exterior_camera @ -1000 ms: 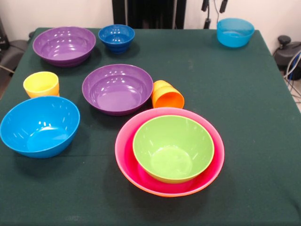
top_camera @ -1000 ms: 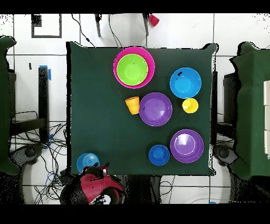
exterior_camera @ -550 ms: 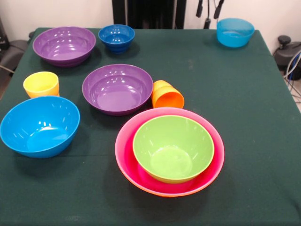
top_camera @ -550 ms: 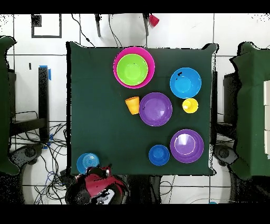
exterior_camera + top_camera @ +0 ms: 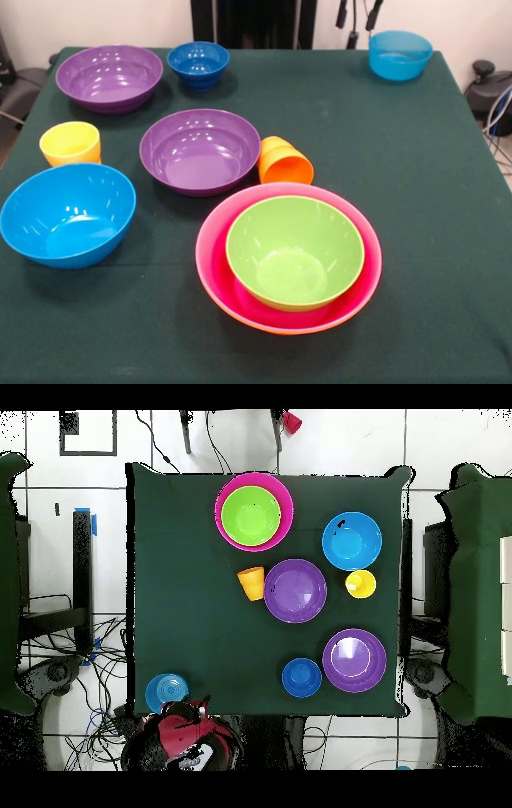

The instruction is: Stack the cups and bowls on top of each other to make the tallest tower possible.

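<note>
The tower is a green bowl (image 5: pixel 294 250) nested in a pink bowl (image 5: pixel 214 272) with an orange bowl's rim under it, near the table's front. An orange cup (image 5: pixel 284 162) lies on its side between the tower and a purple bowl (image 5: pixel 200 150). A yellow cup (image 5: pixel 70 144) stands upright at the left, beside a large blue bowl (image 5: pixel 67 213). At the back are a second purple bowl (image 5: pixel 109 77), a small dark-blue bowl (image 5: pixel 198 64) and a light blue bowl (image 5: pixel 400 54). Only the tips of my gripper (image 5: pixel 358 14) show at the top edge, apart, open and empty, left of the light blue bowl.
From above, the red and black arm (image 5: pixel 185 734) is drawn back off the table's edge, next to the light blue bowl (image 5: pixel 166 690). The green cloth-covered table (image 5: pixel 416 200) has open space on its right half. Cables lie on the floor around it.
The gripper tips at the top edge have shifted slightly sideways, and the arm has shifted a little in the overhead view. No bowl or cup has moved.
</note>
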Controlling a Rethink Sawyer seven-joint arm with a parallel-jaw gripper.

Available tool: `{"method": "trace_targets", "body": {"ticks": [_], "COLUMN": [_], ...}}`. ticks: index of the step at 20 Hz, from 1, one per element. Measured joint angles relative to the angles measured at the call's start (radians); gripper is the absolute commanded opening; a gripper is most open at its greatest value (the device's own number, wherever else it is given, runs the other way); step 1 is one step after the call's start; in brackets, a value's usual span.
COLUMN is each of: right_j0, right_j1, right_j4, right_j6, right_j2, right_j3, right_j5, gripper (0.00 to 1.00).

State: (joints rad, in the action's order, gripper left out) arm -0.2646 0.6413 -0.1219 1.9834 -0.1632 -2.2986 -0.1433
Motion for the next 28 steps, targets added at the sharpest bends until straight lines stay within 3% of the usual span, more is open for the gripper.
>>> {"method": "trace_targets", "body": {"ticks": [13,28], "right_j0": [0.007,0.018], "right_j1": [0.057,-0.021], "right_j4": [0.009,0.011], "right_j6": [0.000,0.001], "right_j2": [0.019,0.039], "right_j3": [-0.006,-0.007], "right_j5": [0.000,-0.018], "gripper": [1.00,1.00]}}
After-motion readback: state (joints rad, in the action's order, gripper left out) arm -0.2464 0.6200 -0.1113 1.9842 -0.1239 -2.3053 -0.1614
